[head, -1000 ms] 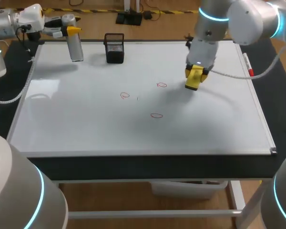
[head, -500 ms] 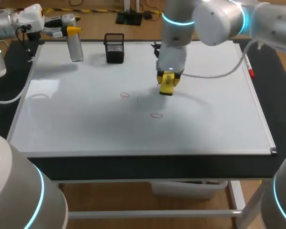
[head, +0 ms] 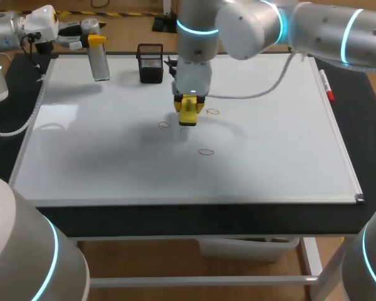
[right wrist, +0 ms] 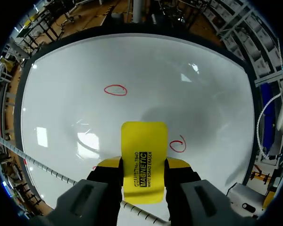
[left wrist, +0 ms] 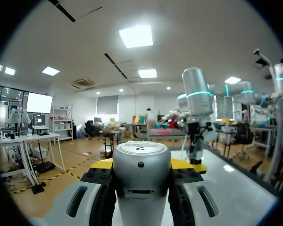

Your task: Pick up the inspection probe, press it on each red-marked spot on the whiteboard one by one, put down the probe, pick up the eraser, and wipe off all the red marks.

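Note:
My right gripper [head: 189, 105] is shut on the yellow eraser [head: 188, 113], held low over the whiteboard [head: 276, 157] between two red marks [head: 165, 125] [head: 212, 111]. A third red mark [head: 205, 151] lies nearer the front. In the right wrist view the eraser [right wrist: 144, 160] sits between the fingers of that gripper [right wrist: 144, 168], with one red mark [right wrist: 115, 90] ahead and another [right wrist: 178, 145] beside it. At the far left corner my left gripper [head: 94, 41] is shut on the silver inspection probe [head: 99, 63], seen close up as a grey cylinder [left wrist: 141, 169].
A black mesh holder [head: 150, 63] stands at the back of the board, just behind my right gripper. A red marker [head: 328, 93] lies along the board's right edge. The board in front of the third red mark is bare white surface.
My right arm has swept left across the board with the eraser, from right of the marks to between the two rear ones. All three marks still show. The left arm has not moved.

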You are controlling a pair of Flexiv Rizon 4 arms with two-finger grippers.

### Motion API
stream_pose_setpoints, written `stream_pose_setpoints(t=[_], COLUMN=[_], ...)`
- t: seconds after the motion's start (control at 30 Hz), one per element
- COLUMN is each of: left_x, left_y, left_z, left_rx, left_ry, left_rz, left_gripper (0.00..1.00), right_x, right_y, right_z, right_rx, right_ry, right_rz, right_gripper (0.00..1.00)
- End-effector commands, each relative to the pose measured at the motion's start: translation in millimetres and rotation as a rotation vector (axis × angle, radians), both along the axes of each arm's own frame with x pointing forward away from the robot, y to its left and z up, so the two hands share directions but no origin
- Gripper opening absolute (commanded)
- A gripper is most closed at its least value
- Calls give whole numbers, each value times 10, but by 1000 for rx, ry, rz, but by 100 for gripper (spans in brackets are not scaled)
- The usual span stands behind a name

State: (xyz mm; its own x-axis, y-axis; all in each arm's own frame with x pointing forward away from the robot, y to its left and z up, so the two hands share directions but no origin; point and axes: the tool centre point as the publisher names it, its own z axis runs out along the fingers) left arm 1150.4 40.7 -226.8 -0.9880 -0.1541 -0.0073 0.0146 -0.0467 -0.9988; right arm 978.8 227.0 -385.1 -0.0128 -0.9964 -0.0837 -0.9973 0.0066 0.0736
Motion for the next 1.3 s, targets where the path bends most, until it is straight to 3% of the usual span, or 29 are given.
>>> stream_pose_setpoints(t=[0.03,0.57,1.3], left_x=[20,20,20], left_y=[3,3,3], left_z=[4,4,4], left_rx=[-1,-1,-1], left_ry=[0,0,0], left_rz=[-5,-5,-5], left_gripper=[0,0,0], right_x=[34,-72,-74], right_y=[265,855,1020], right_z=[-60,-172,-338], right_rx=[-85,-85,-51], right_ry=[7,-8,-13], right_rz=[28,96,132], right_gripper=[0,0,0])
